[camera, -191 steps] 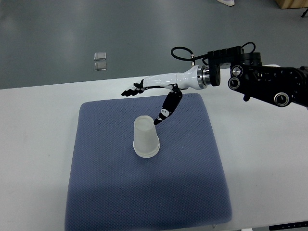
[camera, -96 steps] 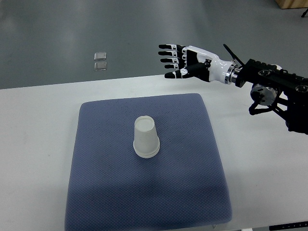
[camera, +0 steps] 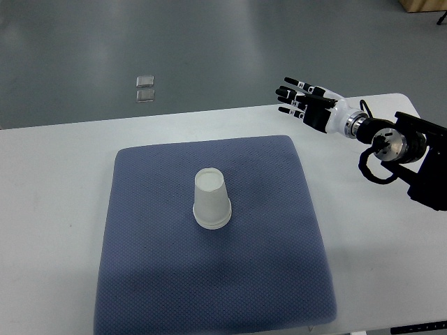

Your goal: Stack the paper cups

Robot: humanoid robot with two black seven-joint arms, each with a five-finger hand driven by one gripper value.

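Observation:
A white paper cup (camera: 211,199) stands upside down near the middle of the blue-grey mat (camera: 140,279); it looks like a stack, but I cannot tell how many cups it holds. My right hand (camera: 304,103) hovers well off to the upper right, past the mat's far right corner, over the table's back edge. Its fingers are spread and hold nothing. The left arm does not show.
The mat lies on a white table (camera: 56,209). Beyond the table's far edge is grey floor with a small clear object (camera: 145,88) on it. The right arm's black forearm (camera: 412,153) crosses the table's right end.
My right hand has drawn back from beside the cup toward the upper right, away from the mat, staying open. The cup has not moved.

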